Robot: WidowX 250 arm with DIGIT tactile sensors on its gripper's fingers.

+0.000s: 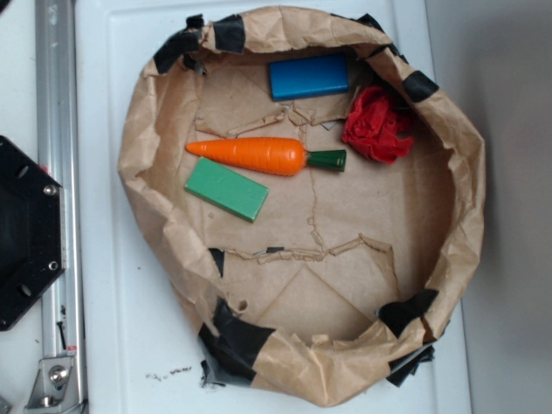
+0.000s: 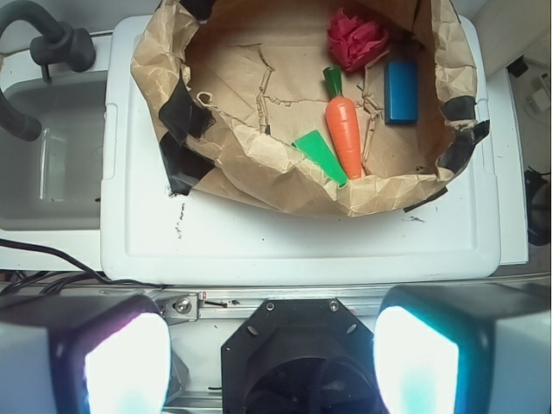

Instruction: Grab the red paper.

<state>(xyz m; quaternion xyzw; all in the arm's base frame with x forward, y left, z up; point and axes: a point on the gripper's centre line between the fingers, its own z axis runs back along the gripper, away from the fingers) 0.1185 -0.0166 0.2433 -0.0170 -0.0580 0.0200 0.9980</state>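
Red paper (image 1: 377, 126): a crumpled red wad, seen from my remote seat, lying on the floor of the brown paper basin (image 1: 138, 164), against its wall beside a strip of black tape (image 1: 420, 85).
Its shape: roundish and wrinkled, so I can name no long axis and no direction it points.
Pincer (image 2: 272, 362): in the wrist view I see its two fingers (image 2: 103, 358) spread wide at the bottom edge, holding nothing and touching nothing.
Paper to pincer: well apart; in the wrist view the wad (image 2: 356, 40) sits at the far side of the basin, above and right of the gap between the fingers.
Blue block (image 1: 308, 76): just beside the wad, lying flat near the same wall.
Carrot (image 1: 267, 156): orange, lying flat in the middle, its green top end close to the wad.
Green block (image 1: 227, 189): flat, just beside the carrot, on the side away from the wad.
White lid (image 2: 285, 233): the pale surface bearing the basin.
Black mount (image 1: 26, 233): at the edge of the exterior view, next to a metal rail (image 1: 56, 172).
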